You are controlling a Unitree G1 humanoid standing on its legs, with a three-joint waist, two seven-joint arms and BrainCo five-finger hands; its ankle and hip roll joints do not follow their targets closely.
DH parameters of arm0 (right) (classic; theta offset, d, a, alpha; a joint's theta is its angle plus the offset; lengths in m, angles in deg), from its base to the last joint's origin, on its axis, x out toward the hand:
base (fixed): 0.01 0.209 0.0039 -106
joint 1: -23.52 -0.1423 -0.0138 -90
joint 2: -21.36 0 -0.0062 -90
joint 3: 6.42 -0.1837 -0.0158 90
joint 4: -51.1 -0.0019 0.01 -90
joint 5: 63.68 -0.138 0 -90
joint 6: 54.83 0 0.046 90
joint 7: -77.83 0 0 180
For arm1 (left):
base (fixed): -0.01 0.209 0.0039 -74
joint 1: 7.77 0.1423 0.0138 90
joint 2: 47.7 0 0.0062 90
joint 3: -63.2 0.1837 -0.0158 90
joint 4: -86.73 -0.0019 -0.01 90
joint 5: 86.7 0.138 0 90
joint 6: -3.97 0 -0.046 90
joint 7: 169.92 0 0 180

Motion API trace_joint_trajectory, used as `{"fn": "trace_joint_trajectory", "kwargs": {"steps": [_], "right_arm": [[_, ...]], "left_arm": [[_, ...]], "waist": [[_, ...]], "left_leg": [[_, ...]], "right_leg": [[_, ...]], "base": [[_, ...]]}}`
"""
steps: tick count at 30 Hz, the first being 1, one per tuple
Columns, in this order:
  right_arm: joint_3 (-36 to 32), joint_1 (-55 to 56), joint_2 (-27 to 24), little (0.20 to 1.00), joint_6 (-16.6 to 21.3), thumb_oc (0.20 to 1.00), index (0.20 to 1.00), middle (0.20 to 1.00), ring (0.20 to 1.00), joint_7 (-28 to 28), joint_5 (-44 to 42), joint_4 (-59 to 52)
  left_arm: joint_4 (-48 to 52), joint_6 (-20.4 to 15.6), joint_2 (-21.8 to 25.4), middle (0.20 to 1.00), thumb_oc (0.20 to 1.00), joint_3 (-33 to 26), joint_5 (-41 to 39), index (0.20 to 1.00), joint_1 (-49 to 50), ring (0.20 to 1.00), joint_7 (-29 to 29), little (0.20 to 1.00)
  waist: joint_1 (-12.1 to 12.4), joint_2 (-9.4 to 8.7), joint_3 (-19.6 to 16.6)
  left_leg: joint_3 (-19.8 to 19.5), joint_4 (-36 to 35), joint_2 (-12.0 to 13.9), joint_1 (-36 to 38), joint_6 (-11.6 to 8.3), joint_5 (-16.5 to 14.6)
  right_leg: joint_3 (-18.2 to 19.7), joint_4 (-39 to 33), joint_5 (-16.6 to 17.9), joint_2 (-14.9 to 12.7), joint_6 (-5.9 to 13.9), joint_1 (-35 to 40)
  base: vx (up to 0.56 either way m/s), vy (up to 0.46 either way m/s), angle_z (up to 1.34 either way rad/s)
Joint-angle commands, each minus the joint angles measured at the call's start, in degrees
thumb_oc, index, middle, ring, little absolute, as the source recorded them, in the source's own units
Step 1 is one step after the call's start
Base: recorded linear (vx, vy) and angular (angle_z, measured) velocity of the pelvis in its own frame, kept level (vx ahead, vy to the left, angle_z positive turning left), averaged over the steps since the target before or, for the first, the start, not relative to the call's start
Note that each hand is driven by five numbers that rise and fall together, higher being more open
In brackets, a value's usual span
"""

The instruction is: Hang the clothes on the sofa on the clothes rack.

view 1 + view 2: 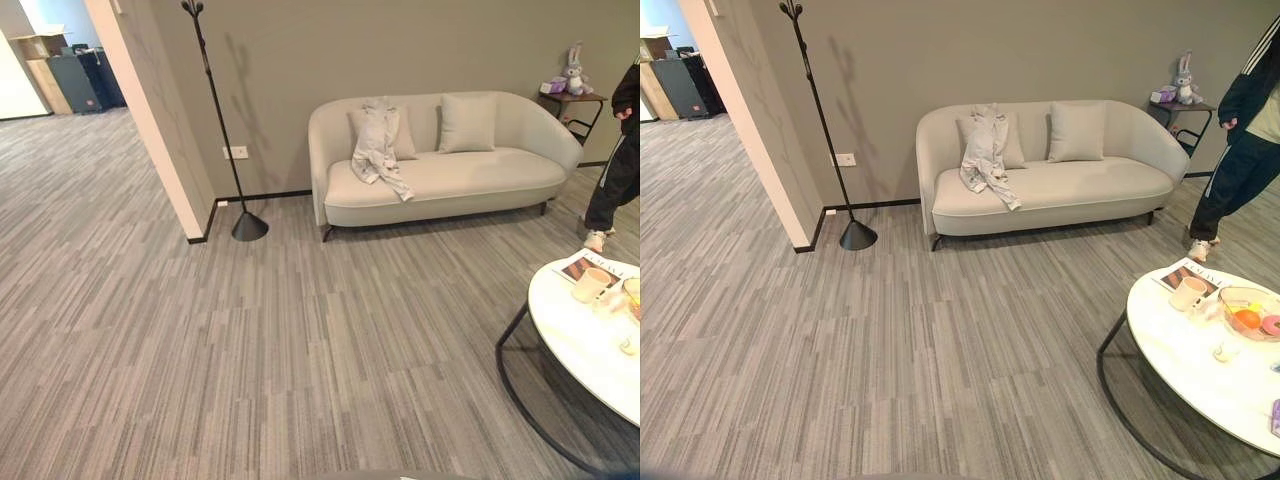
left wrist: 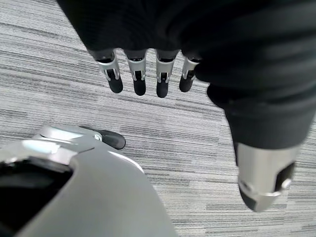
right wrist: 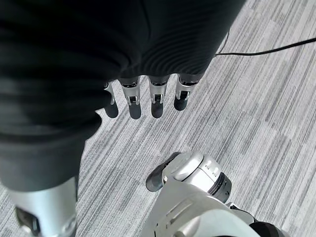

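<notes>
A pale grey garment (image 1: 378, 150) is draped over the back and seat of the cream sofa (image 1: 470, 175), at its left end. To the left of the sofa stands the clothes rack (image 1: 222, 120), a thin black pole on a cone foot, against the wall. My left hand (image 2: 139, 74) hangs over the carpet with relaxed fingers and holds nothing. My right hand (image 3: 148, 96) also hangs over the carpet, fingers relaxed and empty.
A round white table (image 1: 1200, 370) with a cup, a magazine and a fruit bowl stands at the right front. A person (image 1: 1240, 140) stands right of the sofa beside a small side table (image 1: 570, 100) with a toy rabbit. A wall corner (image 1: 165, 150) juts out left of the rack.
</notes>
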Motion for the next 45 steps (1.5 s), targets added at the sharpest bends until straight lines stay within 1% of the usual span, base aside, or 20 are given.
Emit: {"fn": "trace_joint_trajectory", "kwargs": {"steps": [1, 5, 6, 11, 22, 23, 24, 26, 27, 28, 31, 34, 37, 38, 39, 41, 42, 43, 44, 45], "right_arm": [[-3.7, -1.7, 0.7, 1.000, 0.7, 1.000, 1.000, 1.000, 1.000, -0.2, 0.7, 5.7], [-2.0, -2.3, 1.1, 1.000, 1.1, 1.000, 1.000, 1.000, 1.000, -0.2, 1.5, 5.7], [-0.5, -3.2, 1.3, 1.000, 1.8, 1.000, 1.000, 1.000, 1.000, -0.4, 1.8, 5.7], [0.9, -3.6, 1.8, 1.000, 2.4, 1.000, 1.000, 1.000, 1.000, -0.6, 2.4, 5.3], [0.9, -2.9, 2.2, 1.000, 3.1, 1.000, 1.000, 1.000, 1.000, -0.3, 2.3, 5.3], [0.7, -2.6, 2.3, 1.000, 3.3, 1.000, 1.000, 1.000, 1.000, -0.3, 2.1, 5.2], [0.7, -2.6, 2.3, 1.000, 3.3, 1.000, 1.000, 1.000, 1.000, -0.3, 2.1, 5.2], [1.1, -2.9, 2.6, 1.000, 3.5, 1.000, 1.000, 1.000, 1.000, -0.1, 2.4, 4.9], [1.2, -3.2, 2.9, 1.000, 3.4, 1.000, 1.000, 1.000, 1.000, -0.1, 2.7, 4.6], [1.2, -3.2, 2.9, 1.000, 3.4, 1.000, 1.000, 1.000, 1.000, -0.1, 2.7, 4.6], [1.4, -3.6, 3.2, 1.000, 3.4, 1.000, 1.000, 1.000, 1.000, -0.1, 3.1, 4.7], [1.4, -3.6, 3.3, 1.000, 3.4, 1.000, 1.000, 1.000, 1.000, 0.0, 2.9, 4.6], [1.2, -3.6, 3.3, 1.000, 3.7, 1.000, 1.000, 1.000, 1.000, -0.1, 2.4, 4.2], [1.2, -3.6, 3.3, 1.000, 3.7, 1.000, 1.000, 1.000, 1.000, -0.1, 2.4, 4.2], [0.9, -3.7, 3.4, 1.000, 4.2, 1.000, 1.000, 1.000, 1.000, 0.4, 2.4, 4.0], [0.9, -3.7, 3.4, 1.000, 4.2, 1.000, 1.000, 1.000, 1.000, 0.4, 2.4, 4.0], [0.1, -3.5, 3.8, 1.000, 4.7, 1.000, 1.000, 1.000, 1.000, 0.5, 2.9, 3.9], [0.4, -3.6, 4.0, 1.000, 4.6, 1.000, 1.000, 1.000, 1.000, 0.6, 3.2, 3.7], [0.8, -4.3, 4.2, 1.000, 4.9, 1.000, 1.000, 1.000, 1.000, 0.3, 3.1, 3.0], [2.0, -5.3, 5.1, 1.000, 5.2, 1.000, 1.000, 1.000, 1.000, 0.3, 2.8, 1.6]], "left_arm": [[-4.1, -0.3, -6.2, 1.000, 1.000, 0.7, 2.1, 1.000, -1.8, 1.000, 0.8, 1.000], [-4.0, -0.4, -6.2, 1.000, 1.000, 1.4, 2.3, 1.000, -1.7, 1.000, 0.6, 1.000], [-3.9, -0.5, -6.1, 1.000, 1.000, 2.1, 2.2, 1.000, -1.6, 1.000, 0.5, 1.000], [-4.1, -0.7, -5.8, 1.000, 1.000, 2.7, 2.5, 1.000, -1.6, 1.000, 0.2, 1.000], [-4.9, -0.7, -5.3, 1.000, 1.000, 2.5, 3.1, 1.000, -1.5, 1.000, -0.2, 1.000], [-5.0, -0.9, -5.4, 1.000, 1.000, 2.9, 3.0, 1.000, -1.7, 1.000, -0.2, 1.000], [-5.1, -0.9, -5.3, 1.000, 1.000, 2.9, 3.0, 1.000, -1.7, 1.000, -0.2, 1.000], [-5.0, -0.8, -5.7, 1.000, 1.000, 2.5, 3.0, 1.000, -1.6, 1.000, 0.0, 1.000], [-4.7, -0.9, -5.4, 1.000, 1.000, 2.2, 3.3, 1.000, -1.7, 1.000, -0.3, 1.000], [-4.7, -0.9, -5.4, 1.000, 1.000, 2.2, 3.3, 1.000, -1.7, 1.000, -0.3, 1.000], [-4.4, -0.9, -5.0, 1.000, 1.000, 1.3, 3.3, 1.000, -1.4, 1.000, -0.5, 1.000], [-4.6, -1.0, -4.9, 1.000, 1.000, 1.1, 3.3, 1.000, -1.3, 1.000, -0.6, 1.000], [-5.0, -1.1, -4.7, 1.000, 1.000, 0.7, 3.5, 1.000, -1.0, 1.000, -0.7, 1.000], [-5.0, -1.1, -4.7, 1.000, 1.000, 0.7, 3.5, 1.000, -1.0, 1.000, -0.7, 1.000], [-5.1, -1.3, -4.6, 1.000, 1.000, 0.4, 3.6, 1.000, -0.9, 1.000, -0.8, 1.000], [-5.1, -1.3, -4.6, 1.000, 1.000, 0.4, 3.6, 1.000, -0.9, 1.000, -0.8, 1.000], [-5.9, -1.4, -4.5, 1.000, 1.000, 0.8, 4.7, 1.000, -0.5, 1.000, -1.0, 1.000], [-6.2, -1.4, -4.7, 1.000, 1.000, 0.9, 5.1, 1.000, -0.9, 1.000, -1.2, 1.000], [-6.6, -1.3, -5.2, 1.000, 1.000, 1.4, 5.8, 1.000, -1.2, 1.000, -1.4, 1.000], [-7.0, -1.1, -5.1, 1.000, 1.000, 2.0, 6.6, 1.000, -1.5, 1.000, -1.6, 1.000]], "waist": [[0.7, 0.86, -3.2], [0.8, 0.99, -3.2], [1.0, 1.13, -3.1], [1.1, 1.26, -2.9], [0.7, 1.04, -2.3], [0.7, 0.88, -1.7], [0.7, 0.87, -1.7], [0.8, 0.88, -1.2], [1.3, 0.74, -1.1], [1.3, 0.75, -1.1], [2.2, 0.70, -1.3], [2.2, 0.93, -1.3], [2.4, 1.51, -0.6], [2.4, 1.50, -0.6], [3.0, 2.18, -0.2], [3.0, 2.18, -0.2], [4.2, 3.85, -0.1], [3.4, 6.65, 1.3], [2.2, 9.40, 3.5], [2.1, 10.55, 5.3]], "left_leg": [[-1.8, -0.4, 3.0, -2.2, -4.81, 3.5], [-1.8, -0.4, 2.9, -2.2, -4.83, 3.5], [-1.9, -0.4, 2.9, -2.0, -4.81, 3.6], [-1.9, -0.4, 3.1, -1.8, -4.78, 3.8], [-1.9, 0.2, 3.9, -1.1, -4.62, 4.3], [-1.2, 0.5, 4.2, -1.4, -5.02, 4.6], [-1.2, 0.6, 4.2, -1.4, -5.03, 4.6], [0.6, 0.7, 5.0, -1.0, -5.79, 4.5], [1.8, 1.4, 5.8, -0.1, -6.09, 4.4], [1.8, 1.4, 5.8, -0.1, -6.09, 4.4], [2.3, 2.6, 6.2, 0.3, -6.52, 4.6], [2.3, 2.8, 6.2, 0.5, -6.75, 5.0], [1.7, 4.0, 5.8, 0.9, -7.04, 5.4], [1.7, 4.1, 5.8, 0.9, -7.04, 5.4], [1.3, 3.8, 5.2, 1.5, -6.77, 5.7], [1.3, 3.8, 5.2, 1.5, -6.77, 5.7], [0.1, 3.3, 4.6, 2.6, -5.85, 6.1], [-0.7, 2.7, 5.7, 3.8, -5.26, 6.2], [-2.1, 1.9, 6.6, 5.8, -4.97, 6.1], [-3.8, 1.4, 6.5, 7.2, -4.64, 6.6]], "right_leg": [[0.0, 0.1, 3.6, -3.4, 3.75, -0.5], [0.0, 0.1, 3.6, -3.3, 3.71, -0.5], [0.1, 0.1, 3.6, -3.2, 3.66, -0.5], [0.2, 0.1, 3.5, -3.1, 3.58, -0.4], [0.4, 0.1, 3.6, -2.6, 3.40, 0.1], [0.0, 0.1, 3.4, -2.6, 3.32, 0.2], [0.0, 0.1, 3.4, -2.6, 3.32, 0.2], [-2.2, 0.1, 3.6, -3.1, 3.89, 0.3], [-3.4, 0.1, 4.2, -3.4, 3.98, 0.7], [-3.4, 0.1, 4.2, -3.4, 3.98, 0.7], [-5.5, 0.1, 5.1, -4.3, 4.15, 1.6], [-6.0, 0.1, 5.2, -4.6, 4.16, 2.2], [-6.6, 1.5, 5.8, -5.8, 4.03, 3.4], [-6.6, 1.5, 5.7, -5.9, 4.03, 3.4], [-7.1, 5.9, 5.6, -6.9, 3.87, 3.1], [-7.1, 5.9, 5.6, -6.9, 3.87, 3.1], [-6.5, 20.5, 6.5, -8.6, 3.69, -0.3], [-4.8, 34.1, 6.2, -7.8, 4.09, -7.5], [-2.7, 43.6, 4.6, -6.3, 4.13, -11.7], [-1.5, 46.3, 4.2, -6.5, 4.05, -14.6]], "base": [[0.00, 0.000, 0.00], [0.00, 0.000, 0.00], [0.00, 0.000, 0.00], [0.00, 0.000, 0.00], [0.00, -0.020, 0.00], [0.00, 0.000, 0.00], [-0.03, -0.028, 0.03], [0.01, -0.067, 0.04], [0.04, -0.064, -0.05], [0.05, -0.049, -0.16], [0.06, -0.006, -0.30], [0.08, 0.049, 0.04], [0.09, 0.084, 0.10], [0.11, 0.162, 0.05], [0.07, 0.119, 0.07], [0.08, 0.165, 0.07], [0.08, 0.391, -0.01], [0.15, 0.520, -0.09], [0.23, 0.387, -0.31], [0.48, 0.151, 0.27]]}}
